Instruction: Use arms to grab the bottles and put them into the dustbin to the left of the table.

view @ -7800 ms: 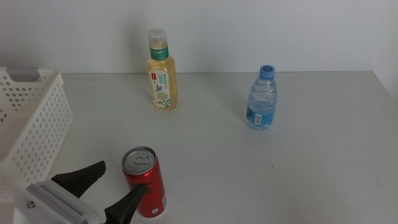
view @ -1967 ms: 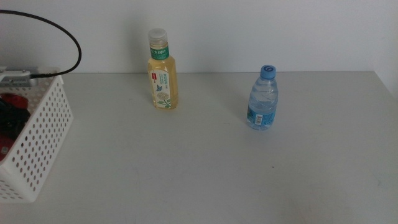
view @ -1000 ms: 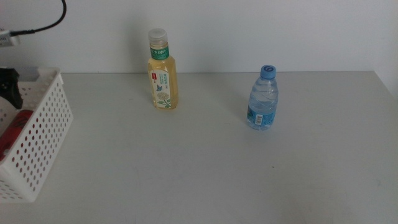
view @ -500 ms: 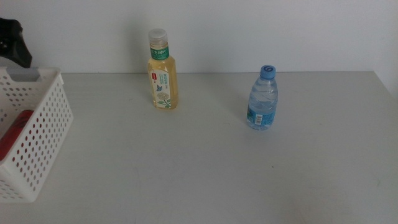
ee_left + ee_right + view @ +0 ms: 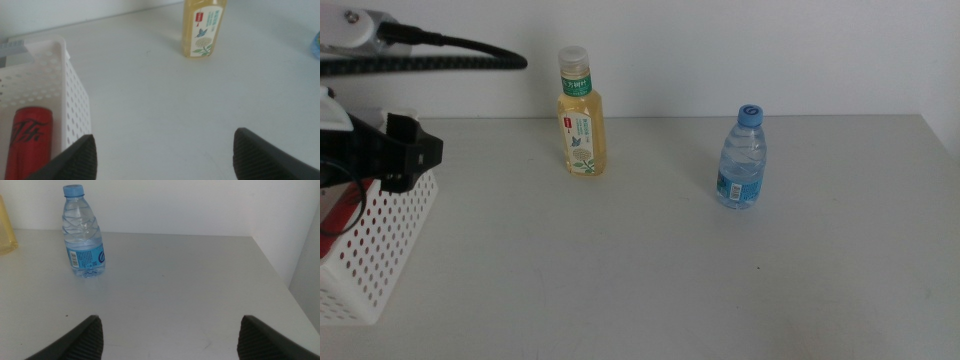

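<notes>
Now that the red can (image 5: 29, 141) lies inside the white basket (image 5: 382, 237) at the table's (image 5: 650, 260) left edge, where a second ago the left arm was only lifting clear, the left gripper (image 5: 162, 152) has swung back over the basket's near side with its jaws spread apart and empty, so one of three items looks done. Two remain standing: one yellow tea bottle (image 5: 579, 113) far centre and one blue-capped water bottle (image 5: 742, 158) to the right. The right gripper (image 5: 169, 332) waits, jaws apart, facing the water bottle.

Middle view: high, forward-down over table (image 5: 650, 260). Wrist views: low, behind spread jaws. All share the tabletop.
</notes>
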`<move>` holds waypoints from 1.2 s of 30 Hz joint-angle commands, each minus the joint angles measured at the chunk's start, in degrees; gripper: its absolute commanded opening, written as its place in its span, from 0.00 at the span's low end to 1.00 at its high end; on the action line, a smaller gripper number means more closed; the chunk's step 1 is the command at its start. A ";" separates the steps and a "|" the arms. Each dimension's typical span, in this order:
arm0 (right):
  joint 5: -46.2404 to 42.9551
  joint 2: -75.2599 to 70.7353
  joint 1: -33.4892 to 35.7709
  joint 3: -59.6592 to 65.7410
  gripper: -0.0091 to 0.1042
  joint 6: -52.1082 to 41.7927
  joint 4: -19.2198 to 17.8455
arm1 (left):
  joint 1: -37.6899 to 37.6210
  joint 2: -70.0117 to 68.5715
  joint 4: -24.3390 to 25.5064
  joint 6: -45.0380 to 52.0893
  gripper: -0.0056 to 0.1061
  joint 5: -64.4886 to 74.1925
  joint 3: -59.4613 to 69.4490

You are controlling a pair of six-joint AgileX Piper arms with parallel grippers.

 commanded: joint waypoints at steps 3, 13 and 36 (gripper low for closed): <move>-4.27 -1.24 -0.31 -0.60 0.70 -0.49 -0.68 | -2.67 -5.25 -0.98 -0.80 0.88 -11.09 4.35; -4.27 -1.24 -0.31 -0.60 0.70 -0.49 -0.68 | -11.00 -10.82 1.28 -3.71 0.88 -43.29 25.02; -4.27 -1.24 -0.31 -0.60 0.70 -0.49 -0.68 | -11.94 -10.62 3.40 -7.48 0.88 -58.57 33.04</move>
